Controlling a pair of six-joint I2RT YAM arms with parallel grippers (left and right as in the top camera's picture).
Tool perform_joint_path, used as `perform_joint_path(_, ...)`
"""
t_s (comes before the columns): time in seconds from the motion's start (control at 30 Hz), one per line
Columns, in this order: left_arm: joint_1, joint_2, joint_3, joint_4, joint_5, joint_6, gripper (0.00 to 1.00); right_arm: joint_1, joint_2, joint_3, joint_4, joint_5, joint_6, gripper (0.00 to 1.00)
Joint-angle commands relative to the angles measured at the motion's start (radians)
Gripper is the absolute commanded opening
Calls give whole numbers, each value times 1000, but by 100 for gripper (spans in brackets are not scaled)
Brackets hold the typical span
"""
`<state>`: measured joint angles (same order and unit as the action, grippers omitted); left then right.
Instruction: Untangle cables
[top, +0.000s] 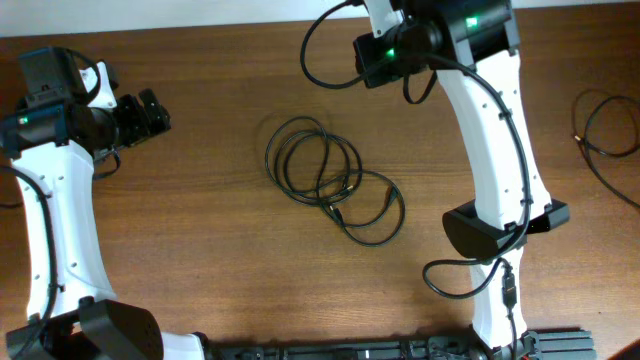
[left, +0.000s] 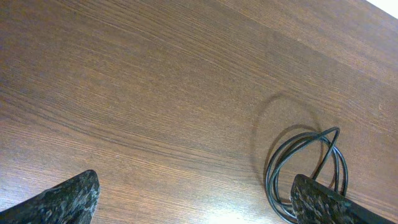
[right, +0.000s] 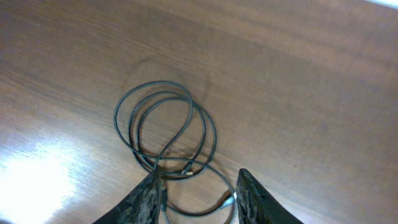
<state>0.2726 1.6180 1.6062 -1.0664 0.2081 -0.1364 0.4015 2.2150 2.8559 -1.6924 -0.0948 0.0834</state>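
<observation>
Right end effector (right: 199, 180) first: fingers parted, nothing pinched between them. It hangs above the worktop (top: 200, 250) and looks down on the tangle, which reads to me like lining up on a strand. In its wrist view, just past the fingertips, lies the coil of cables (top: 330, 185). It sits flat in the middle of the worktop, thin black loops stacked over one another, with a smaller loop spilling toward the near edge. A plug end (top: 336, 210) sits where the loops cross. My guess is that's the crux of the snarl, and the spot worth grabbing.

Over to the left end effector (left: 196, 190): spread wide, empty, off toward the far left corner and pointed at the coil, which peeks past one finger. A sensible post, I'd say, ready to pin one loop while the other arm pulls.

Out by the right edge, well apart from the heap, a second cord (top: 612, 128) lies in a loose curve. It is likely one already freed, set clear so it can't re-snag. The main coil looks far from sorted.
</observation>
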Motion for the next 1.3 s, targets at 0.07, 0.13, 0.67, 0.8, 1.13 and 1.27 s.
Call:
perform_joint_path(0.07, 5, 6, 0, -10, -3, -9, 99, -45, -31, -79, -6, -6, 55, 49)
perform_joint_path(0.13, 5, 6, 0, -13, -3, -9, 99, -72, -74, -138, -6, -6, 54, 51)
perform_joint_path(0.67, -346, 43, -4, -20, -29, 248, 99, -299, -389, -940, -6, -6, -95, 56)
perform_joint_path(0.8, -388, 130, -4, -81, -93, 246, 99, -311, -471, -1166, -7, -6, -95, 56)
perform_joint_path(1.13, -388, 140, -5, -73, -93, 239, 99, -283, -498, -1466, 677, -201, -157, 96)
perform_joint_path(1.27, -388, 140, -5, -72, -93, 238, 99, -198, -450, -1580, 837, -166, -159, 90)
